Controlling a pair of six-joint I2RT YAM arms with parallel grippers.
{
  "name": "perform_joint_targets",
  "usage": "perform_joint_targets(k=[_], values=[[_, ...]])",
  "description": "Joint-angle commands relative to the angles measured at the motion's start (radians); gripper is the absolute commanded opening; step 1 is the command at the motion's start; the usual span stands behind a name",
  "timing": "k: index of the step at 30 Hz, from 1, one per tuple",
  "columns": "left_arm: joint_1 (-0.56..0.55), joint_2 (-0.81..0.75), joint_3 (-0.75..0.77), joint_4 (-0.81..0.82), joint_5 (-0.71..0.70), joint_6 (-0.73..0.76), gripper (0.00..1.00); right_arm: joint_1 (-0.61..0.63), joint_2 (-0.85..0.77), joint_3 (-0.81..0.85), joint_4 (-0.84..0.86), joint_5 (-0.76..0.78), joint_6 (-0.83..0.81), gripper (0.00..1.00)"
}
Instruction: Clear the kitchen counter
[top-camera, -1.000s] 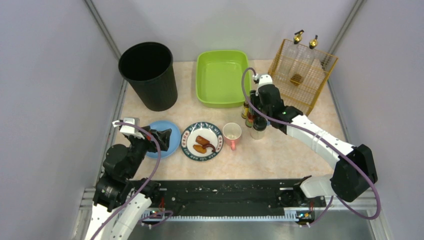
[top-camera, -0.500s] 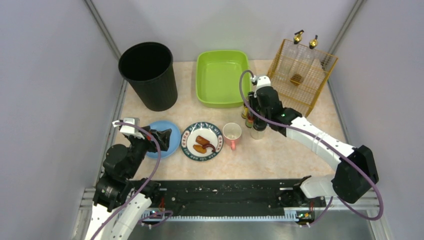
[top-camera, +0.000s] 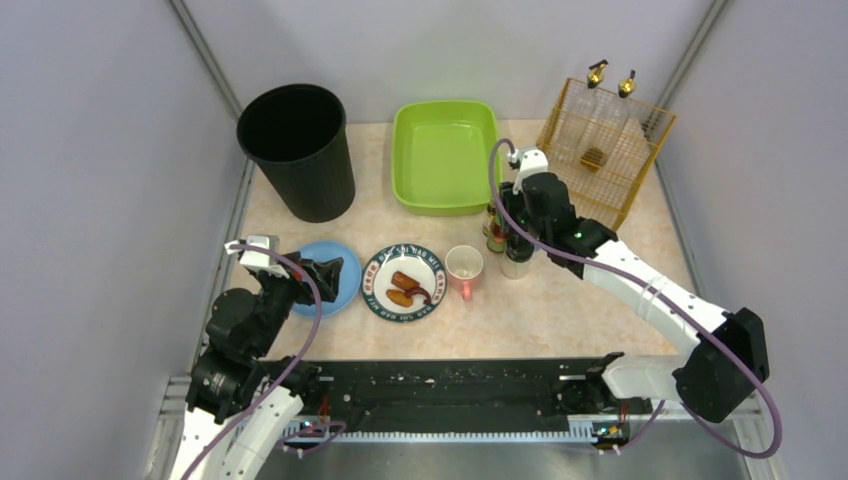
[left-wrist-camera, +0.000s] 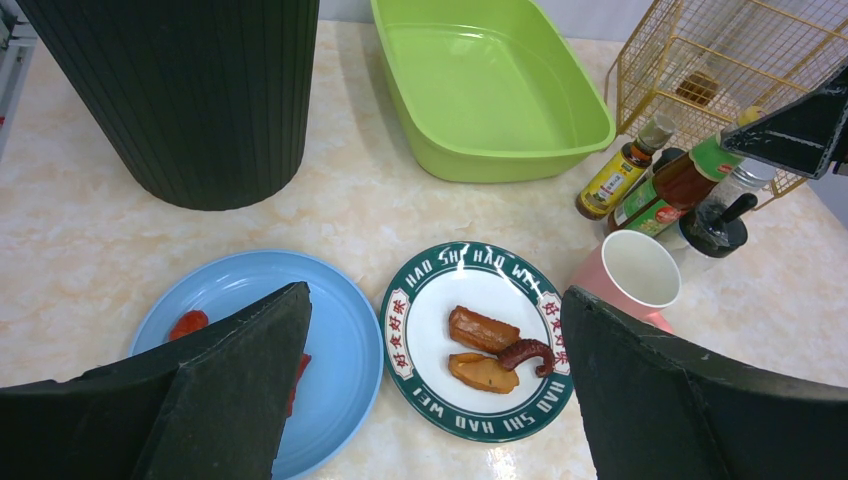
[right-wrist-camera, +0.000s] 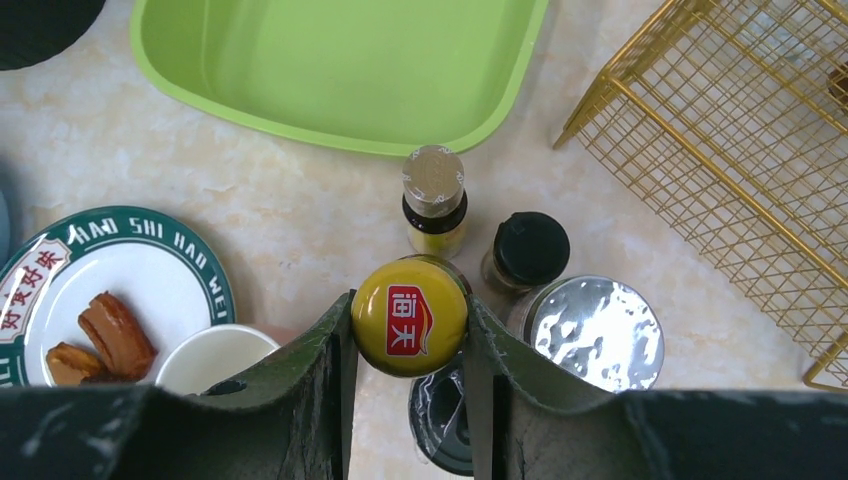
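Right of centre on the bench (top-camera: 560, 310), the right hand (right-wrist-camera: 408, 335) is pinching a yellow-capped bottle (right-wrist-camera: 410, 312) crowded by neighbouring bottles (right-wrist-camera: 432, 200), likely risking knocking them over if lifting askew.

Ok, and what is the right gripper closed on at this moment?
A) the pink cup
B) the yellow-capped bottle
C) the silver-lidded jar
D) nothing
B: in the right wrist view the right gripper sits against both sides of the yellow-capped bottle, on its cap.
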Motion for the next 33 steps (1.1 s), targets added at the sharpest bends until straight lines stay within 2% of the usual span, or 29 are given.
perform_joint_targets(k=[1, 5, 15, 22, 33], values=[[-0.003, 0.008, -0.002, 0.034, -0.001, 0.011, 0.99, 0.022, -0.079, 0.105, 0.071, -0.027, -0.002, 0.0], [-0.004, 0.007, -0.003, 0.036, 0.001, 0.01, 0.99, 0.022, -0.101, 0.156, 0.034, -0.068, -0.002, 0.0], [-0.004, 0.007, -0.003, 0.038, 0.006, 0.01, 0.99, 0.024, -0.134, 0.284, 0.011, -0.031, -0.024, 0.0], [-0.003, 0.006, -0.002, 0.037, 0.007, 0.01, 0.99, 0.024, -0.093, 0.403, 0.009, 0.142, -0.084, 0.0], [-0.004, 0.005, -0.004, 0.037, 0.006, 0.009, 0.99, 0.023, 0.023, 0.525, 0.092, 0.317, -0.22, 0.0]])
